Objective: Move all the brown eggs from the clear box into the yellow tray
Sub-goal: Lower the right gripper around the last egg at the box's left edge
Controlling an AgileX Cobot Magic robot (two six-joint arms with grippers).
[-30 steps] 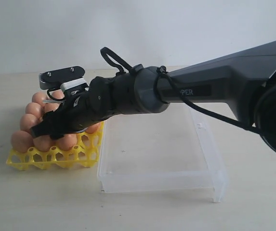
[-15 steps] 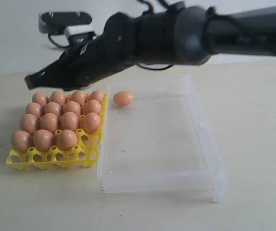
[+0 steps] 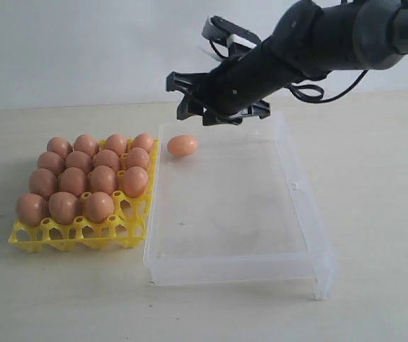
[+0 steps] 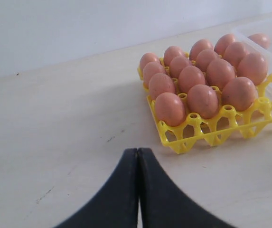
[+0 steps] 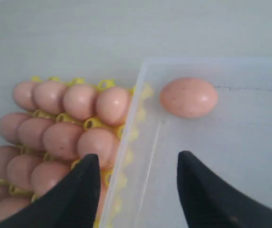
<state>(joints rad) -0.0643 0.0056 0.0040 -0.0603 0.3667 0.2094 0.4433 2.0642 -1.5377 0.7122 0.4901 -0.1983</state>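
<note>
Pale bench (image 3: 374, 178) and a plain white wall (image 3: 61, 50) are framing the scene. One brown egg (image 3: 182, 145) is lying on its side in the clear box (image 3: 300, 187), in the far corner, just beside the box side that is running along the yellow tray (image 3: 18, 239). Fifteen other brown eggs (image 3: 72, 180) are sitting in the tray's cups, leaving one empty cup (image 3: 129, 214) at the near corner next to the box. The right gripper (image 5: 137, 156) is hovering above the box's far end, near the egg but apart from it, its fingers (image 5: 81, 194) standing wide and holding nothing. The left gripper (image 4: 138, 154) is pointing at the tray from the side away from the box, its fingers pressed together.

The egg is looking light, smooth and brittle, so it is probably calling for a gentle hold across its narrow middle; too hard a squeeze is risking a crack, too soft a slip. The box's low side and corner are crowding the egg on two sides, while the rest of the box floor is lying open. Any carry is needing lift over that side and over the neighbouring eggs.
</note>
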